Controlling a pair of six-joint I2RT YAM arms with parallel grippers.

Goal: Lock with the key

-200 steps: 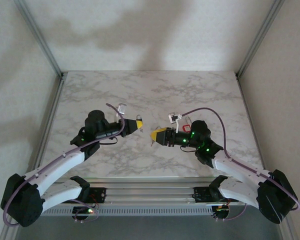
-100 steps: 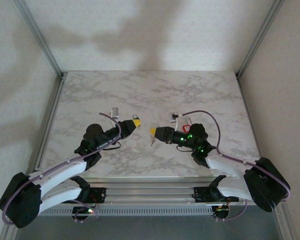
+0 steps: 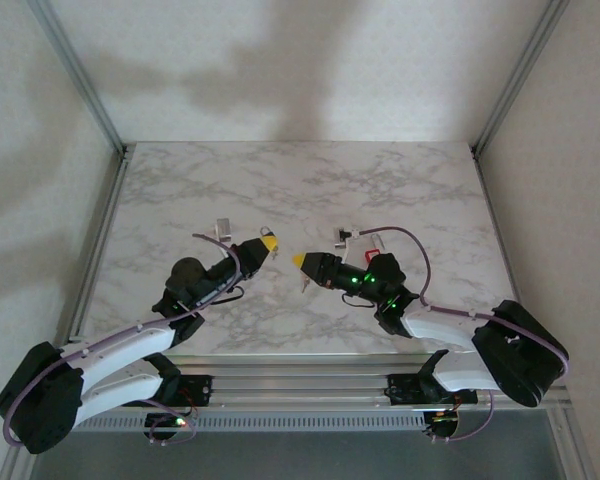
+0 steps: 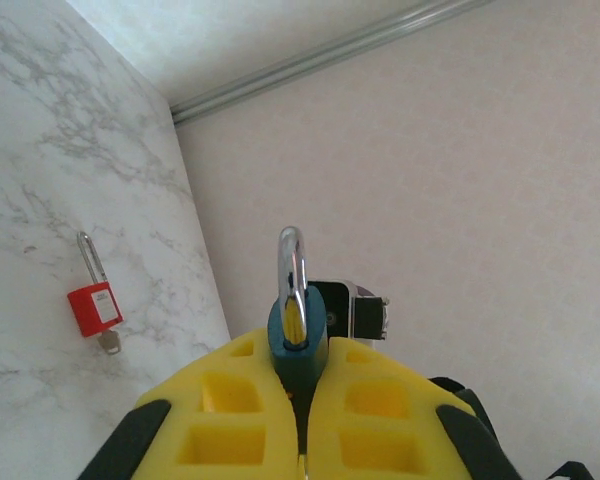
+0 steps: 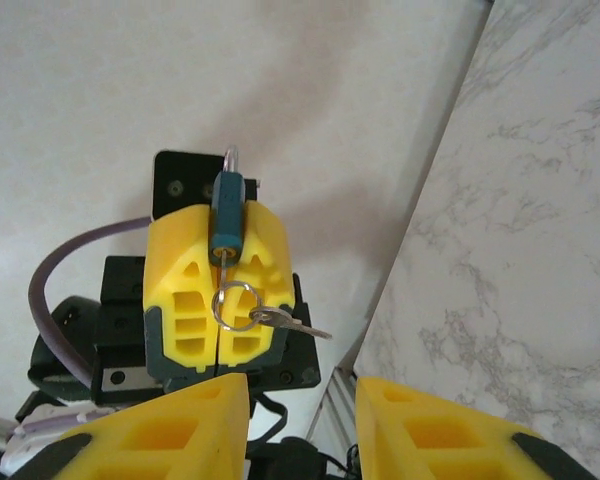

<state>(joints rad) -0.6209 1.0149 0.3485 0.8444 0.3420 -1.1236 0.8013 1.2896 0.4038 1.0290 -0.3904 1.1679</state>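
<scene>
My left gripper [image 4: 300, 352] is shut on a teal padlock [image 4: 298, 335], whose silver shackle [image 4: 291, 270] sticks up past the yellow fingertips. In the right wrist view the same padlock [image 5: 226, 215] sits between the left gripper's fingers [image 5: 185, 275]. A key [image 5: 221, 262] is in its keyhole, and from it hang a ring [image 5: 236, 305] and a spare key [image 5: 292, 323]. My right gripper [image 5: 302, 405] stands open just short of them, with nothing between its fingers. In the top view the left gripper [image 3: 266, 243] and the right gripper [image 3: 299, 261] face each other tip to tip above the table's middle.
A red padlock [image 4: 93, 306] with a key in it lies flat on the marble table [image 3: 310, 180]. A small pale item [image 3: 305, 283] shows just below the right gripper's tip; I cannot tell what it is. Metal frame posts [image 3: 98, 110] and walls bound the table.
Both grippers have shifted slightly left. The left gripper keeps its hold on the teal padlock.
</scene>
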